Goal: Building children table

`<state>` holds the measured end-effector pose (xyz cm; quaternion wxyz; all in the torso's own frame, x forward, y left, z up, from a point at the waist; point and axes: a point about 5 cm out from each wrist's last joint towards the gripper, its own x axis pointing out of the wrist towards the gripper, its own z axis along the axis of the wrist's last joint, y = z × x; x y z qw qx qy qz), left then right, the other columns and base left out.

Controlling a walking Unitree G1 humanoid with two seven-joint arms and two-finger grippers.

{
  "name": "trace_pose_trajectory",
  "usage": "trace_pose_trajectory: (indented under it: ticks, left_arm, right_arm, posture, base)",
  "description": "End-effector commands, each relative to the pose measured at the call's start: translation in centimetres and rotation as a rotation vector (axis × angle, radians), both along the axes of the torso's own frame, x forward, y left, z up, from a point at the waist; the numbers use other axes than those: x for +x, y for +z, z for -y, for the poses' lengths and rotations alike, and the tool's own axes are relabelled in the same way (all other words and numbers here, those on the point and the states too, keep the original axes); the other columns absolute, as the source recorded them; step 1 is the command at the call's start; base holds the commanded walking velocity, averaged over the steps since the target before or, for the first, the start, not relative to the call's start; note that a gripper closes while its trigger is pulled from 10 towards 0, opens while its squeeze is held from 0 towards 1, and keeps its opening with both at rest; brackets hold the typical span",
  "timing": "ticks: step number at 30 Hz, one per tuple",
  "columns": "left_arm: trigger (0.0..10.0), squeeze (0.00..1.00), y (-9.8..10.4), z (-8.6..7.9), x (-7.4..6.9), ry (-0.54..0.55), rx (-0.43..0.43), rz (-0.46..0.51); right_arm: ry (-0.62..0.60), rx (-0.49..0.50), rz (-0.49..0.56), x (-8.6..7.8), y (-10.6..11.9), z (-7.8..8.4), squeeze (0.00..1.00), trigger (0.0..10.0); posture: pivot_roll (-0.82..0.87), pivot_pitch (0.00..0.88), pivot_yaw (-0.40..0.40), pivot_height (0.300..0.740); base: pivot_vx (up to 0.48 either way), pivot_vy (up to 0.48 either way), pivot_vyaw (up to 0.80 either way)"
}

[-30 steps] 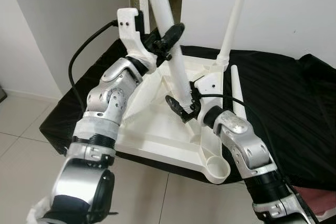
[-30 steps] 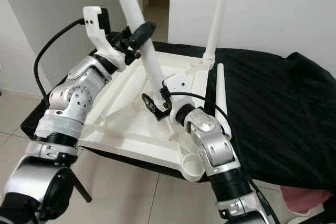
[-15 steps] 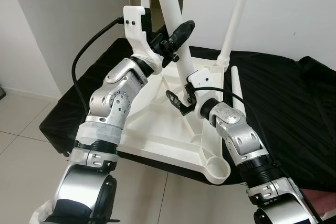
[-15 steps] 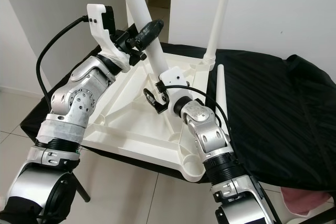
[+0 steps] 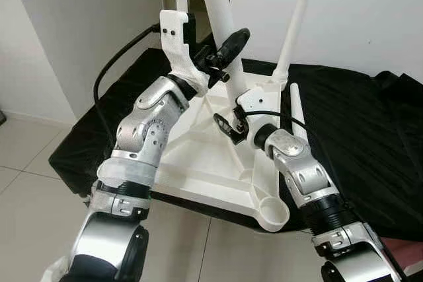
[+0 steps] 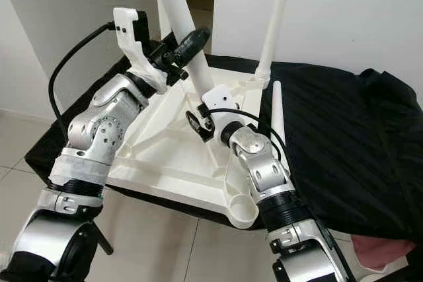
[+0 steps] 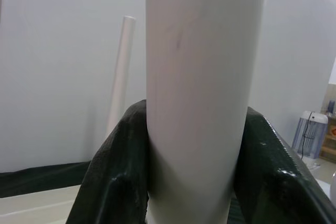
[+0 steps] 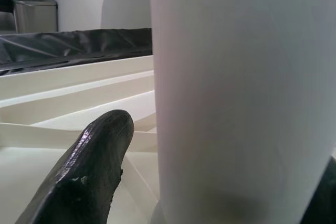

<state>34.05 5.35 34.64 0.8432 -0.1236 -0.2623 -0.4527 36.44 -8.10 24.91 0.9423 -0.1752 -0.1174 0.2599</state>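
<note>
Lying upside down: the white tabletop (image 5: pixel 198 156) rests face down on the black cloth (image 5: pixel 357 130), so its ribbed underside and corner sockets face up to take legs.
Cloth: it covers the low surface under the tabletop, probably to spare the plastic from scuffs.
Held leg: a thick white leg (image 5: pixel 221 18) leans steeply over the tabletop, its foot held above the ribs on the right side, likely being steered toward a socket.
Fitted leg: a thinner white leg (image 5: pixel 295 24) already stands upright in the far corner.
Spare leg: another leg (image 5: pixel 297 113) lies flat along the tabletop's right edge, within reach.
Open socket: the near right corner cup (image 5: pixel 273 212) is still unfilled.
Left gripper (image 5: pixel 225 51): high on the held leg, fingers pinching it from both sides to control the tilt.
Right gripper (image 5: pixel 228 127): low by the leg's foot; one finger (image 8: pixel 89 171) sits just beside the leg, and whether it clamps cannot be told.
</note>
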Motion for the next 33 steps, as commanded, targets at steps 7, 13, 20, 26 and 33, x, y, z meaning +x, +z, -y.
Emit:
trace_pose_trajectory:
  ticks: [7, 13, 20, 26, 33]
  left_arm:
    - [10.0, 0.00, -0.6, 2.0, -0.8, -0.119, 0.084, 0.024]
    - [10.0, 0.00, -0.3, 1.4, -0.4, -0.098, 0.084, 0.028]
    - [10.0, 0.00, -0.3, 1.4, -0.4, -0.099, 0.087, 0.028]
    - [10.0, 0.00, -0.9, 1.4, -0.2, -0.086, 0.109, 0.027]
    - [10.0, 0.00, -0.9, 0.8, 0.2, -0.064, 0.114, 0.026]
  right_arm:
    - [0.037, -0.026, 0.006, -0.3, 0.5, -1.1, 0.00, 10.0]
    - [0.025, -0.045, -0.021, -0.3, -0.2, -0.9, 1.00, 10.0]
    - [0.018, -0.037, -0.002, -0.4, 0.4, -0.9, 0.00, 10.0]
    - [0.042, 0.009, -0.003, -1.0, 1.5, -1.1, 0.00, 10.0]
    - [0.031, 0.027, -0.029, -1.1, 1.5, -0.6, 0.00, 10.0]
  posture:
    - [0.01, 0.093, 0.009, 0.740]
    - [0.01, 0.092, 0.010, 0.740]
    - [0.00, 0.094, 0.012, 0.740]
    - [0.00, 0.093, 0.012, 0.740]
    - [0.00, 0.091, 0.014, 0.740]
  base:
    - [0.000, 0.000, 0.00]
    - [0.000, 0.000, 0.00]
    - [0.000, 0.000, 0.00]
    - [0.000, 0.000, 0.00]
    - [0.000, 0.000, 0.00]
